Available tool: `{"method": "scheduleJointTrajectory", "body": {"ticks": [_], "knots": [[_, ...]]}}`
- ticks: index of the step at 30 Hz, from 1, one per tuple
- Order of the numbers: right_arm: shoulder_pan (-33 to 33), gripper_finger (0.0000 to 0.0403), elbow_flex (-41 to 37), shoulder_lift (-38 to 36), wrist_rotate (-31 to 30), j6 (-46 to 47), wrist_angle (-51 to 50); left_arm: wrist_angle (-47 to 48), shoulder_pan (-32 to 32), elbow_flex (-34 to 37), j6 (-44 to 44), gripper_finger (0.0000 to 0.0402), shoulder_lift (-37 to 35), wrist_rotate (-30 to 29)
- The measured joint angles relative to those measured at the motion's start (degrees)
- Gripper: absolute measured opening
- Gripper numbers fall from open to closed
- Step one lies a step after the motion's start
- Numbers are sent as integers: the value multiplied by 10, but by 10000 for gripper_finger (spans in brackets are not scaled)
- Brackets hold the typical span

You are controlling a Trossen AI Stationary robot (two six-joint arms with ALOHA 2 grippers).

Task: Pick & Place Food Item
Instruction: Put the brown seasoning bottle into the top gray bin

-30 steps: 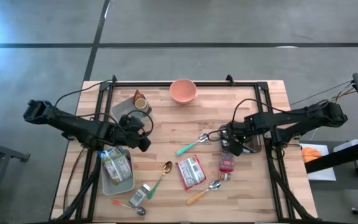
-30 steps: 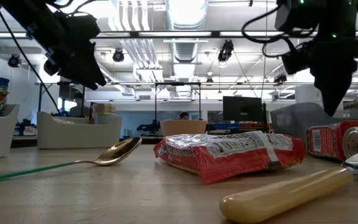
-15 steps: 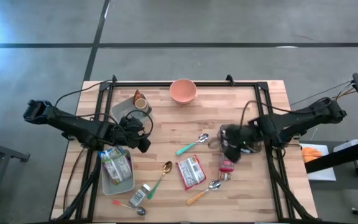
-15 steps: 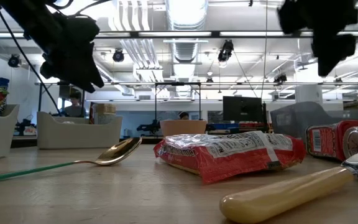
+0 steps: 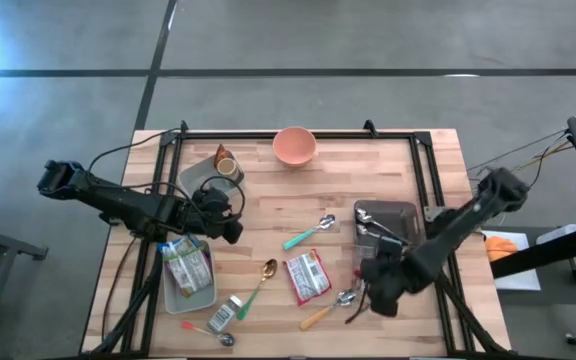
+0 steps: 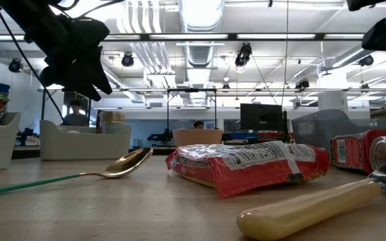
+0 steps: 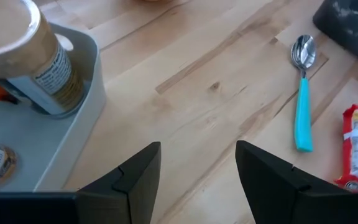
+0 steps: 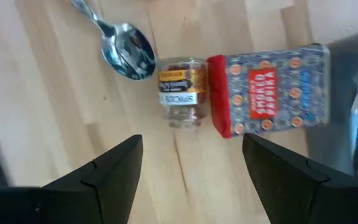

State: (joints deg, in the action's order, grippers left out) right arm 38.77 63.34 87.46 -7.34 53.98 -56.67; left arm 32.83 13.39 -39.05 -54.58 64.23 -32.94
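A red-and-blue tin lies on its side on the table, with a small spice jar at its red lid end. My right gripper hovers open above them, touching nothing, and covers them in the high view. A red food packet lies flat at the table's middle near side. My left gripper hangs open over bare wood beside the left trays, with nothing between its fingers.
A silver spoon with a yellow handle lies by the jar. A teal spoon and a gold spoon flank the packet. Grey trays stand at left, a dark tray at right, a pink bowl far.
My right gripper has swung from over the dark tray toward the table's near edge, rolling as it went, and now stands above the tin and spice jar. Its fingers stay open. Nothing on the table has moved.
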Motion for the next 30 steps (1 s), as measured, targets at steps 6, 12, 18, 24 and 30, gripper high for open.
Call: {"method": "scheduleJointTrajectory", "body": {"ticks": [6, 12, 18, 24, 30], "knots": [[30, 273, 55, 114, -33, -24, -1, 0, 0, 0, -33, 213, 0, 0], [30, 273, 101, 191, -47, -63, -19, -1, 0, 0, -60, 213, 0, 1], [30, 273, 115, 211, -67, -64, -51, -5, 0, 0, -60, 213, 0, 2], [30, 273, 113, 210, -62, -68, -49, -5, 0, 0, -60, 213, 0, 2], [30, 273, 103, 212, -61, -77, -44, -5, 0, 0, -60, 213, 0, 18]]}}
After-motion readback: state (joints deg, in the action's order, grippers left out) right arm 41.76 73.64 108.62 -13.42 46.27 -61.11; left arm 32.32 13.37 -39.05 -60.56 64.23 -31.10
